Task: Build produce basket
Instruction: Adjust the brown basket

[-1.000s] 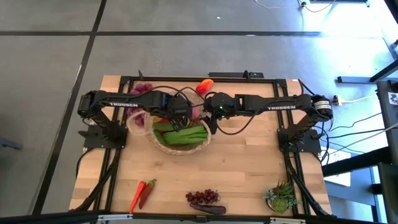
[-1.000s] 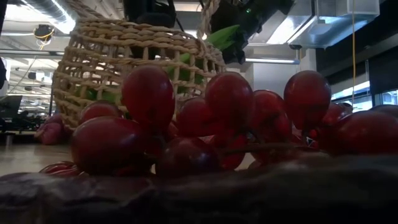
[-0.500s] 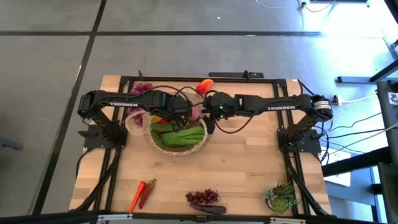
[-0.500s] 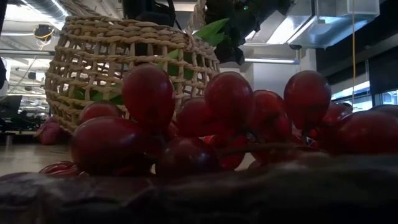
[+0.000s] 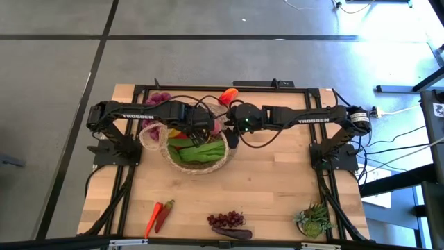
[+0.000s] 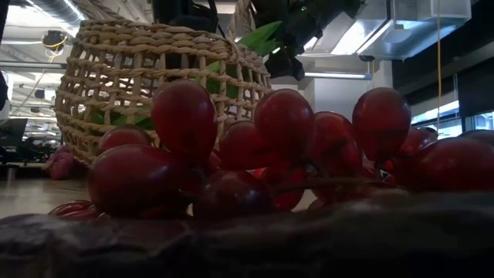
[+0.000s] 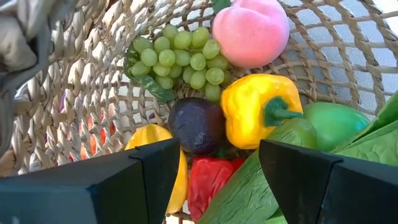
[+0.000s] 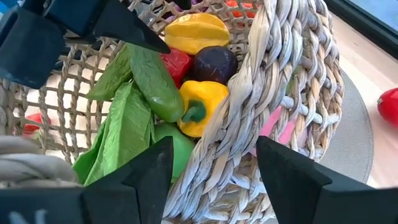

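The tan wicker basket (image 5: 198, 167) stands tipped at the table's far middle and holds the produce: green grapes (image 7: 180, 59), a pink peach (image 7: 252, 31), a yellow pepper (image 7: 255, 109), a dark plum (image 7: 196, 124), a red pepper (image 7: 208, 180) and green leafy stalks (image 8: 121, 130). My right gripper (image 5: 231, 137) is open around the basket's right rim. My left gripper (image 5: 201, 137) reaches into the basket from above. It is open, and its fingers stand apart over the red pepper and the leaf (image 7: 249, 186). Whether they touch these, I cannot tell. My right gripper has the basket's thick woven rim (image 8: 249, 112) between its two fingers, one finger (image 8: 149, 180) inside the basket and one (image 8: 286, 180) outside. It comes slanting down from the table's right. The basket (image 6: 154, 77) sits tilted; the grapes in front hide its underside.
Near the front edge lie two red chillies (image 5: 159, 215), a purple grape bunch on a dark piece (image 5: 229, 222) and a spiky potted plant (image 5: 313, 221). A red-orange pepper (image 5: 227, 95) and purple grapes (image 5: 159, 98) lie at the far edge. A grey round mat (image 8: 354, 124) lies under the basket.
My right gripper has rolled about its own line with the rim between its open fingers. The basket has tipped a little further and shifted slightly toward the table's left and far side. The green leaf above the rim has risen. My left gripper has kept still.
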Available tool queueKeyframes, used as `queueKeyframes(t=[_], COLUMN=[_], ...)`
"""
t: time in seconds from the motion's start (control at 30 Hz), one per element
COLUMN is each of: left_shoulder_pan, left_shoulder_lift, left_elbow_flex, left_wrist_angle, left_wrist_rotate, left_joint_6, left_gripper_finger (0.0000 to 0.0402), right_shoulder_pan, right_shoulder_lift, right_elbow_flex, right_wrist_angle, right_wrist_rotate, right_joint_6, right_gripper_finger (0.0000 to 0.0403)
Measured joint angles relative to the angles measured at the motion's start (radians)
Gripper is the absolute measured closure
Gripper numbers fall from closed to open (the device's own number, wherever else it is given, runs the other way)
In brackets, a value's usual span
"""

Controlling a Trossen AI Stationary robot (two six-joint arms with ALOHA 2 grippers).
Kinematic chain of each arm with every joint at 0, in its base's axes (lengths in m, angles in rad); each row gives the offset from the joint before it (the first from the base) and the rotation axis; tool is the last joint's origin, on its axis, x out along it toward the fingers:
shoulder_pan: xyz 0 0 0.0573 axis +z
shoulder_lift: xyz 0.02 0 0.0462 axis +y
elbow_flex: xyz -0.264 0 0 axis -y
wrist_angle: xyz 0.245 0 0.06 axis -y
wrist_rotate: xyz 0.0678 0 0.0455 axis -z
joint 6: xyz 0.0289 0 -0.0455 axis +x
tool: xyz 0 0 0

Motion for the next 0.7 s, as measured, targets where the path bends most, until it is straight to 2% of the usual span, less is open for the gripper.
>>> queueKeyframes(t=[0.4,0.53,0.7], left_shoulder_pan=[0.000,0.000,0.000], left_shoulder_lift=[0.000,0.000,0.000], left_elbow_flex=[0.000,0.000,0.000], left_wrist_angle=[0.001,0.002,0.001], left_wrist_rotate=[0.000,0.001,0.001], left_joint_6=[0.000,0.001,0.000], left_gripper_finger=[0.0191,0.0191,0.0191], right_shoulder_pan=[0.002,0.002,0.002], right_shoulder_lift=[0.003,0.007,0.008], right_elbow_flex=[0.000,0.001,0.001], right_wrist_angle=[-0.013,-0.016,-0.026], right_wrist_rotate=[0.010,0.041,0.047], right_joint_6=[0.006,0.038,0.055], right_gripper_finger=[0.0185,0.0223,0.0303])
